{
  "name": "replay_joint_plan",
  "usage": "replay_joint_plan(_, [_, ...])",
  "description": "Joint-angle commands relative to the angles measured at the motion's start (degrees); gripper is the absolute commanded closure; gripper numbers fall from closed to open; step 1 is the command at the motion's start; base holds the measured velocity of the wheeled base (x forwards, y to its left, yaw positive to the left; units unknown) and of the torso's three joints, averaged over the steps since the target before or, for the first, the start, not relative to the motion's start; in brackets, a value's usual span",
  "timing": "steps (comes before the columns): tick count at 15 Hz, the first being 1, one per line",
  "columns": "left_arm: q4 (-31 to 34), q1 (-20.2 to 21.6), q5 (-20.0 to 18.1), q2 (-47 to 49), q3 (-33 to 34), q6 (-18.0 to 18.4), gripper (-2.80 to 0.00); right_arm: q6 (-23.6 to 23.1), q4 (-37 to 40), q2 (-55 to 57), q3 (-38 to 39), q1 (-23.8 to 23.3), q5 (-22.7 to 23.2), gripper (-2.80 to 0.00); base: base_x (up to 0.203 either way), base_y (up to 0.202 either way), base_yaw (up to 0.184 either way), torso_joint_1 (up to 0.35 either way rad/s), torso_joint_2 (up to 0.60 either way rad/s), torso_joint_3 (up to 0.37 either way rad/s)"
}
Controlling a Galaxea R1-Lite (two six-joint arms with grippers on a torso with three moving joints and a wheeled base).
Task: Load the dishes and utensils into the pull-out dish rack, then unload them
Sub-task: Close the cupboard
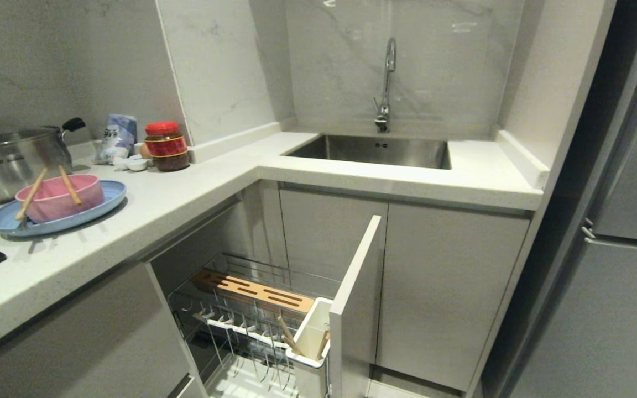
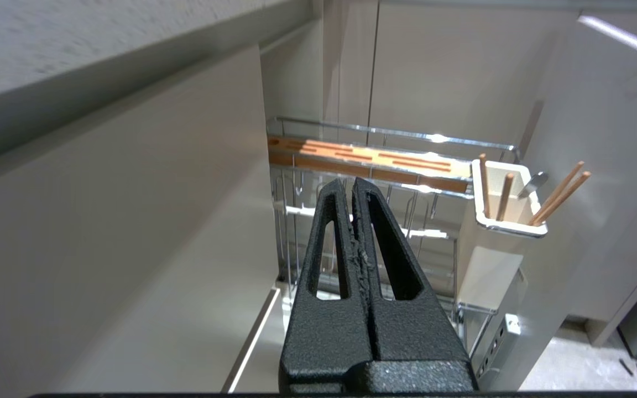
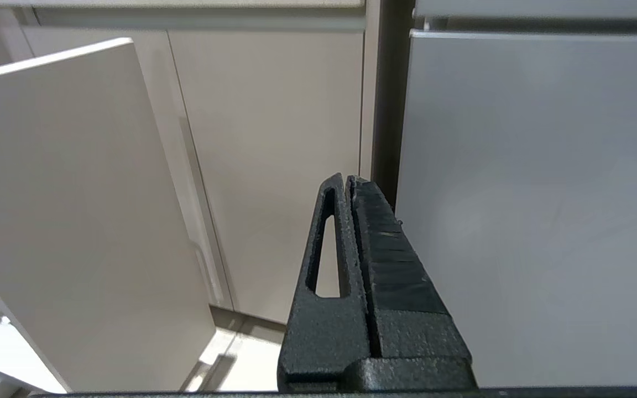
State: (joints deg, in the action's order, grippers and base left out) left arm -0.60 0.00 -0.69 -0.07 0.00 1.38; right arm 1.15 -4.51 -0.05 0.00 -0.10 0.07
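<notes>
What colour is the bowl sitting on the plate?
Pink. The bowl shows best in the head view.

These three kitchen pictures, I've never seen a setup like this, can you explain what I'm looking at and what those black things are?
A two-armed robot took them. The wide picture comes from its head camera; the others from cameras on its wrists. The black wedges are its left pincer and right pincer, both shut and holding nothing. On the counter a pink bowl sits on a blue plate with chopsticks across it, beside a steel pot. Below, the pull-out dish rack stands open.
</notes>
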Motion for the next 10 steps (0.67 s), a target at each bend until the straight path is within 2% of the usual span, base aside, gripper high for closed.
replay_joint_plan(1, [-0.11,0.00,-0.02,0.07,0.44,0.02,0.00,0.00,-0.06,-0.04,1.49,0.01,0.01,0.00,0.000,0.000,0.000,-0.002,0.01,0.193])
replay_joint_plan(6, [-0.13,0.09,-0.02,0.07,0.44,-0.05,0.00,0.00,-0.05,-0.04,1.49,0.01,0.01,0.00,0.000,0.000,0.000,0.000,0.00,0.187])
replay_joint_plan(10, [-0.19,0.09,0.07,0.07,0.47,-0.24,0.00,0.00,-0.01,-0.04,1.49,0.01,0.01,0.00,0.000,0.000,0.000,0.002,0.00,0.036])
